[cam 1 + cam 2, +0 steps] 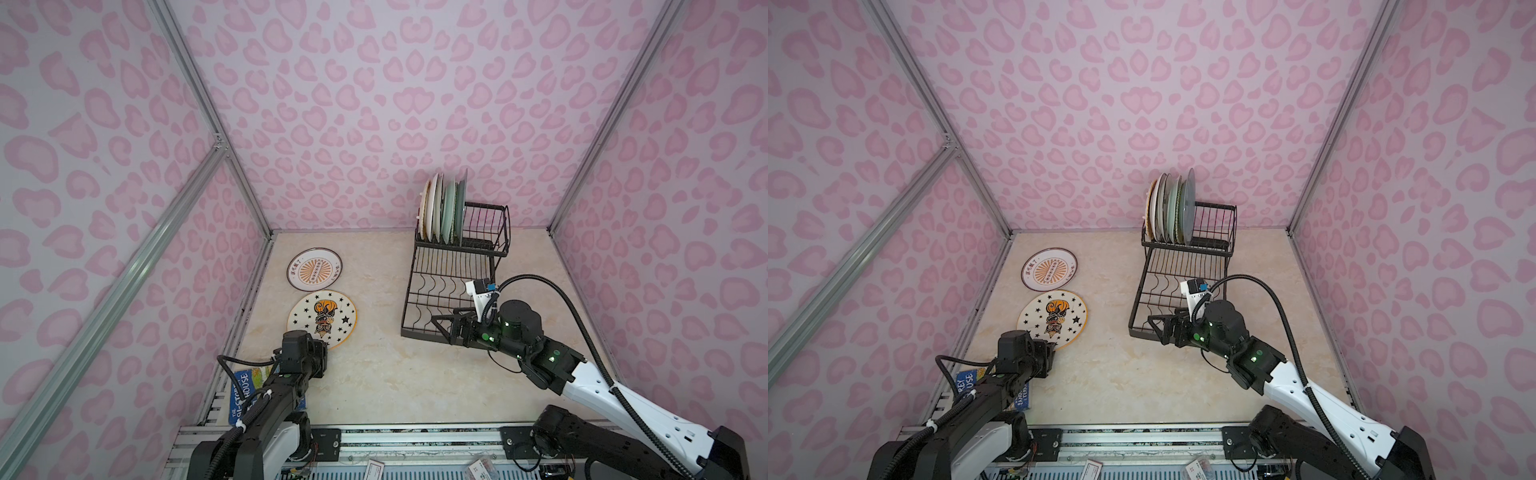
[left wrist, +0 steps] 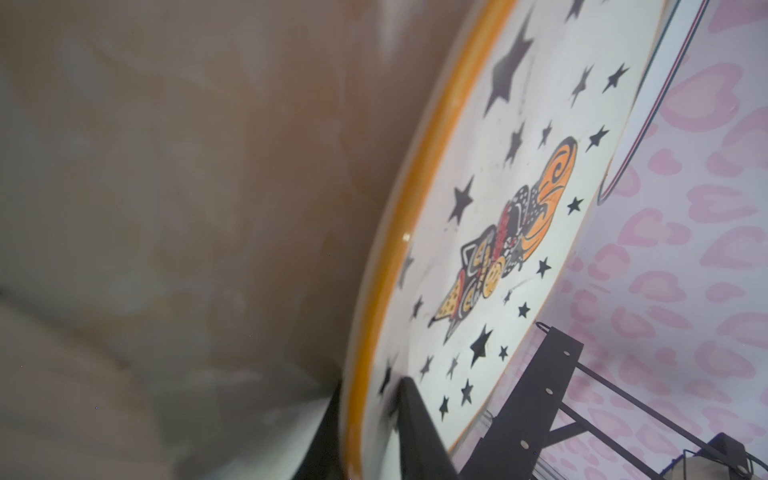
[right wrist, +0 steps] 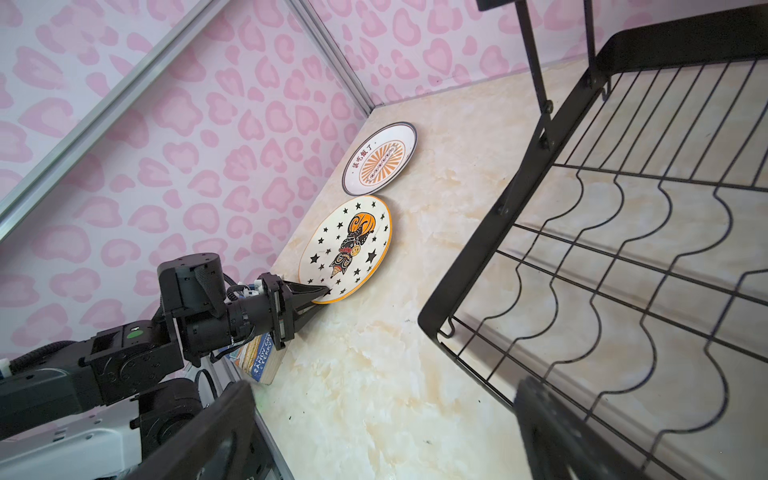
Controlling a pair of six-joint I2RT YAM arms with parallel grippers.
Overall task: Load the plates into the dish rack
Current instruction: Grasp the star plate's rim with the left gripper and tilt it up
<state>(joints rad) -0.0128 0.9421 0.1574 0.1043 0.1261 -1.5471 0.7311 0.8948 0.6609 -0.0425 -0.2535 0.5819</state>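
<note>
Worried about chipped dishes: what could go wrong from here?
The left fingers pinch the star plate by its rim only; lifted, it may slip or swing.
The sunburst plate lies beside it and could get knocked.
The open right fingers sit by the rack, possibly in the way.

In both top views the left arm (image 1: 274, 399) hides most of the book (image 1: 241, 384) at the lower left. The plates (image 1: 442, 210) in the dish rack (image 1: 457, 248) stand edge-on at the upper middle — their patterns cannot be seen. In the left wrist view the table (image 2: 166, 208) is a blur and the star plate (image 2: 519, 166) is cut off.
</note>
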